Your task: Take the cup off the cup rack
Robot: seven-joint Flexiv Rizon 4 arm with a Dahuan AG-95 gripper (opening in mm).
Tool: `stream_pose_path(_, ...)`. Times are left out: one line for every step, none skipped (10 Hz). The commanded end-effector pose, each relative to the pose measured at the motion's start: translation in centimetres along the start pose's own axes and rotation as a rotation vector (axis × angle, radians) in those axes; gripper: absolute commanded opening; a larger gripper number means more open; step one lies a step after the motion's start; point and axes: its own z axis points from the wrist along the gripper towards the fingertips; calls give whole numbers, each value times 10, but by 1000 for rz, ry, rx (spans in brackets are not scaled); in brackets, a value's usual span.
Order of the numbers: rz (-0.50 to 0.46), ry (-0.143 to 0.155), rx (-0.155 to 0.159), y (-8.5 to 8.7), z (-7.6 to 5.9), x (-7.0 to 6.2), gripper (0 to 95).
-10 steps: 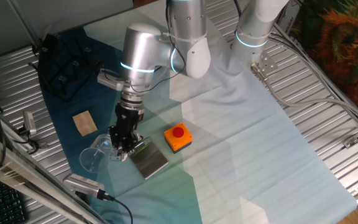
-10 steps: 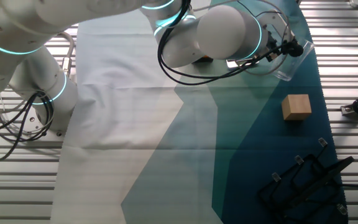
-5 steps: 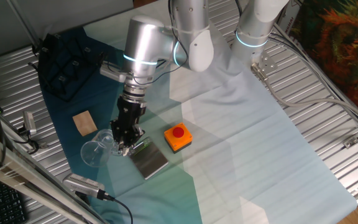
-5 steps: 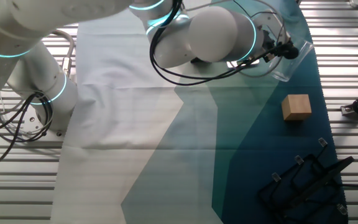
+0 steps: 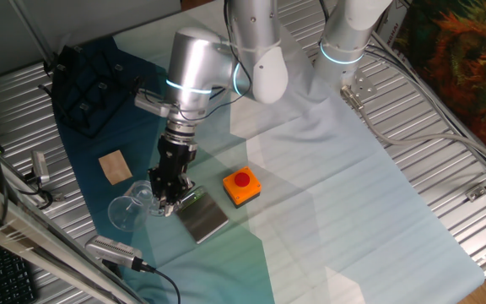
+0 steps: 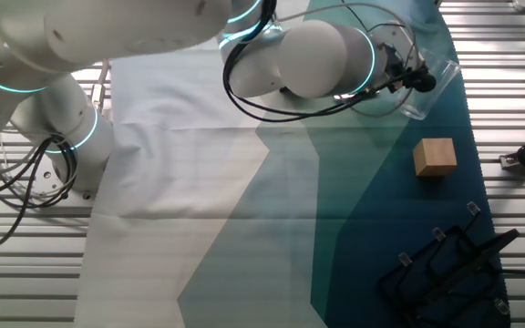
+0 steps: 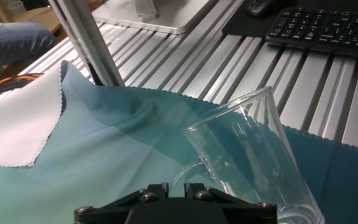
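Note:
The cup (image 5: 128, 210) is clear glass and tilts on its side just over the teal cloth, near the table's front left. My gripper (image 5: 166, 201) is shut on its side handle. In the hand view the cup (image 7: 247, 155) fills the right half, and its curved handle (image 7: 180, 175) runs down between the two black fingers of the gripper (image 7: 178, 188). The black cup rack (image 5: 87, 87) lies far off at the back left, with nothing on its pegs. From the other side, the cup (image 6: 424, 84) sits beyond the arm and the cup rack (image 6: 449, 264) is at the bottom right.
A wooden block (image 5: 115, 166) lies between rack and cup. A grey metal plate (image 5: 202, 217) sits right beside the gripper, and an orange box with a red button (image 5: 241, 187) just right of it. A keyboard (image 7: 328, 25) and a metal post (image 7: 82, 34) lie past the cloth's edge.
The hand rose slightly half a second ago and has come back down to about where it was. The cup has stayed in the grip.

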Motion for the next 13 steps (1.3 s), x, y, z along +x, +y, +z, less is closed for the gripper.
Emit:
stream_pose_path(1, -4, -7, 1, -2, 0, 0)
stream_pose_path(0, -5, -8, 0, -2, 0, 0)
stream_pose_path(5, -13, -9, 0, -2, 0, 0)
stream_pose_path(9, -20, -12, 0, -2, 0, 0)
stream_pose_path(11, -25, -14, 0, -2, 0, 0)
stream_pose_path(13, -29, -15, 0, -2, 0, 0)
stream_pose_path(13, -31, -16, 0, -2, 0, 0)
stream_pose_path(18, -41, -20, 0, -2, 0, 0)
stream_pose_path(24, -50, -21, 0, -2, 0, 0)
stream_pose_path(24, -54, -21, 0, -2, 0, 0)
stream_pose_path(26, -60, -22, 0, -2, 0, 0)
stream_pose_path(25, -67, -23, 0, -2, 0, 0)
stream_pose_path(26, -72, -24, 0, -2, 0, 0)
